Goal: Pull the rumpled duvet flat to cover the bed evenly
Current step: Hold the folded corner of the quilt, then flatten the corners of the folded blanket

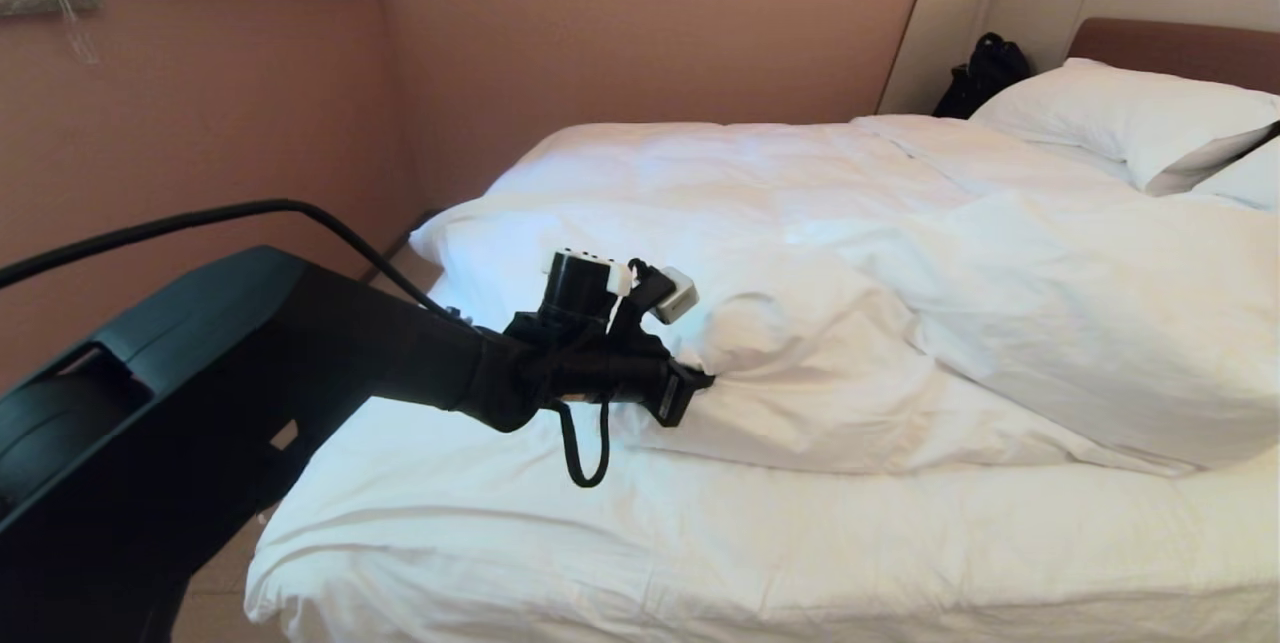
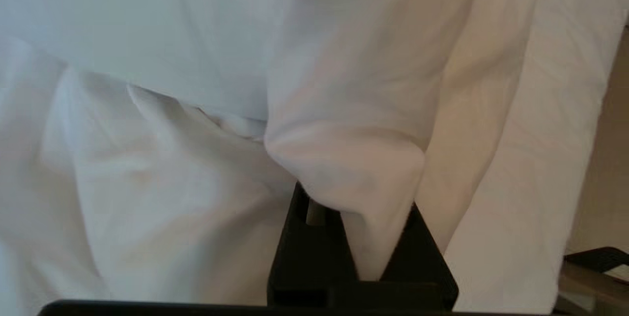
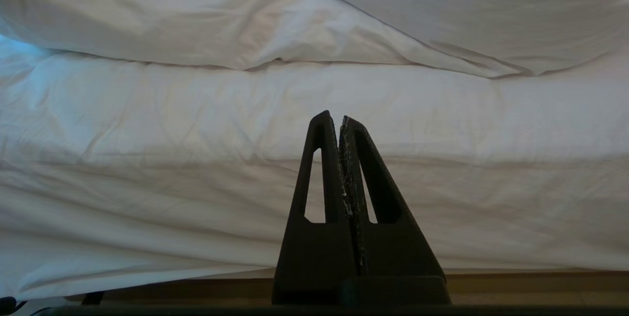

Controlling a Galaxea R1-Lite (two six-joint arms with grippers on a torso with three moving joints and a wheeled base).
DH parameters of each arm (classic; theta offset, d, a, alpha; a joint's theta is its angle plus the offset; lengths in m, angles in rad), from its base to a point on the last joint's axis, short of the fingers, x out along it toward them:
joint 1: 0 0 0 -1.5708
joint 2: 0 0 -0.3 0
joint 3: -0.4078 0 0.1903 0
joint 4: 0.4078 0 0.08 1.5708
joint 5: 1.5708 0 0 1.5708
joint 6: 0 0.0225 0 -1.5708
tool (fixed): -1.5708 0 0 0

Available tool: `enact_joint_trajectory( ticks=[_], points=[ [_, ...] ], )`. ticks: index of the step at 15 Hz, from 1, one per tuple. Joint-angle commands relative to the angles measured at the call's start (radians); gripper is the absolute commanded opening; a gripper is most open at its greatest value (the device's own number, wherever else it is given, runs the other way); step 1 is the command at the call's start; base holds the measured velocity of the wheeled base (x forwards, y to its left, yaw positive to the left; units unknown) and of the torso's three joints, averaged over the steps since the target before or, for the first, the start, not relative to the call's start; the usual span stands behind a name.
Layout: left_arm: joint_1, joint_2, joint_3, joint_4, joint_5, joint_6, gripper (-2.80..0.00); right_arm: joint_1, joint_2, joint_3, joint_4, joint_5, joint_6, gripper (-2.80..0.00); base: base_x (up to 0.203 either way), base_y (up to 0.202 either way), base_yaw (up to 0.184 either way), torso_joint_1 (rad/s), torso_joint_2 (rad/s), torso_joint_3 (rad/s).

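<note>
Duvet (image 1: 900, 323): white, thick, puffy; lies rumpled in a heap across the middle of the bed (image 1: 700, 563), bunched in soft folds, with its near edge drawn back so that a wide strip of white sheet (image 1: 600, 533) shows along the near side. One fold of its near edge is pinched up into a small peak.

Left gripper (image 1: 700, 381): reaches in from the left on a dark arm (image 1: 300, 353), level with the bedding, at the duvet's near edge. Fingers (image 2: 304, 247) clenched on a fold of the duvet; the left wrist view shows the white cloth wedged down between the two black fingers and bulging out over them.

Right gripper (image 3: 340, 118): out of the head view; in its own wrist view it hangs before the near side of the bed, apart from the bedding. Fingers (image 3: 322, 168) pressed together, tips touching, grasping nothing.

Pillows (image 1: 1120, 118): white, at the head end on the far right, against the brown headboard (image 1: 1180, 48) in its beige surround.

Black bag (image 1: 985, 73): at the far corner of the bed, beside the pillows, against the surround.

Wall (image 1: 650, 23): pinkish, behind the bed.
</note>
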Motion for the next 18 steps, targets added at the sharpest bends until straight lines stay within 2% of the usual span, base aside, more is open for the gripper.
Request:
enact_joint_trajectory(
  ticks=[1,3,5,7,10,13,15,18],
  points=[
    [-0.02,-0.074,0.09,-0.003,0.005,-0.016,-2.8,0.0,0.001,0.0,0.001,0.0,-0.001,-2.8,0.0,0.0,0.0,0.0,0.0,0.0],
    [-0.042,-0.132,0.197,-0.032,0.008,-0.047,-2.8,0.0,0.001,0.0,-0.001,0.0,-0.001,-2.8,0.0,0.0,0.0,0.0,0.0,0.0],
    [-0.065,-0.185,0.317,-0.126,0.014,-0.092,-2.8,0.0,0.001,0.0,0.001,0.0,-0.001,-2.8,0.0,0.0,0.0,0.0,0.0,0.0],
    [-0.097,-0.247,0.43,-0.208,0.066,-0.135,-2.8,0.0,0.001,0.0,0.001,0.0,-0.001,-2.8,0.0,0.0,0.0,0.0,0.0,0.0],
    [-0.155,-0.342,0.522,-0.229,0.101,-0.185,-2.8,0.0,0.001,0.0,0.001,0.0,-0.001,-2.8,0.0,0.0,0.0,0.0,0.0,0.0],
    [-0.225,-0.37,0.611,-0.23,0.104,-0.284,-2.8,0.0,0.001,0.0,0.001,0.0,-0.001,-2.8,0.0,0.0,0.0,0.0,0.0,0.0],
    [-0.241,-0.332,0.66,-0.234,0.103,-0.295,-2.8,0.0,0.001,0.0,0.001,0.0,-0.001,-2.8,0.0,0.0,0.0,0.0,0.0,0.0],
    [-0.241,-0.307,0.658,-0.236,0.1,-0.3,-2.8,0.0,0.001,0.0,0.001,0.0,-0.001,-2.8,0.0,0.0,0.0,0.0,0.0,0.0]
  ],
)
